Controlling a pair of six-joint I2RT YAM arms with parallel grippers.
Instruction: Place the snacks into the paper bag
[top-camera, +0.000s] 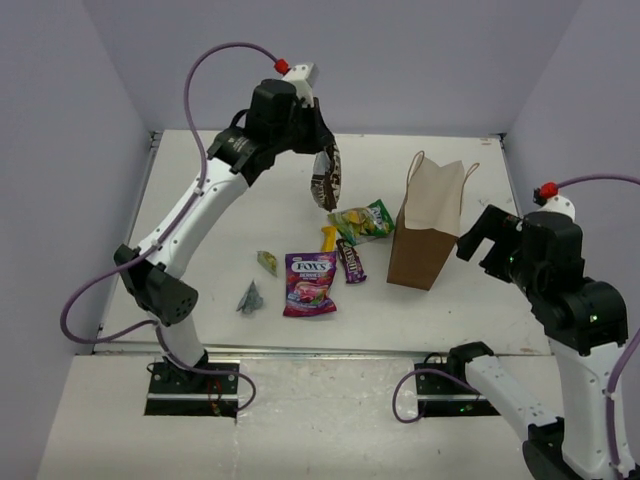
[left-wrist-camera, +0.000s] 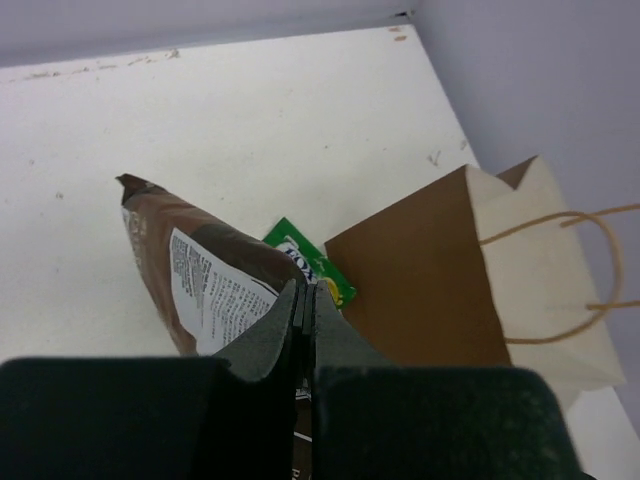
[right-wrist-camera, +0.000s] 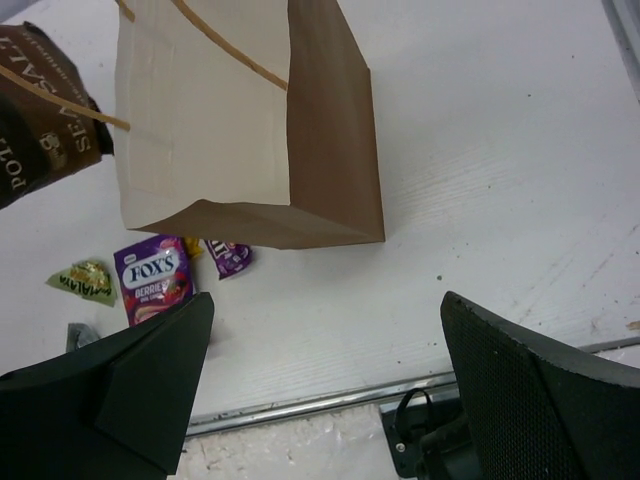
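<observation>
Snacks (top-camera: 351, 262) of this sort are light, crinkly film packets, so expect them to be slippery and floppy rather than stiff. Your left gripper (left-wrist-camera: 303, 310) is clamped tight on the top edge of the long brown packet (top-camera: 326, 182), which hangs in the air above the table (top-camera: 200, 200), to the left of the paper bag (top-camera: 425, 240) and apart from it. That pinch at the edge looks like a sound place to hold it; a grip on the puffed middle would likely slide off. The rest lie flat on the table left of the bag: a green bag (top-camera: 365, 220), a purple pouch (right-wrist-camera: 155, 280), a yellow bar (top-camera: 328, 237), a small dark purple packet and two tiny wrappers further left.

Treat the paper bag as the delicate part. It stands upright with its mouth up, and thin paper like that should tip or crumple at a nudge. Your right gripper (top-camera: 485, 240) sits near its right side with jaws spread wide, gripping nothing.
</observation>
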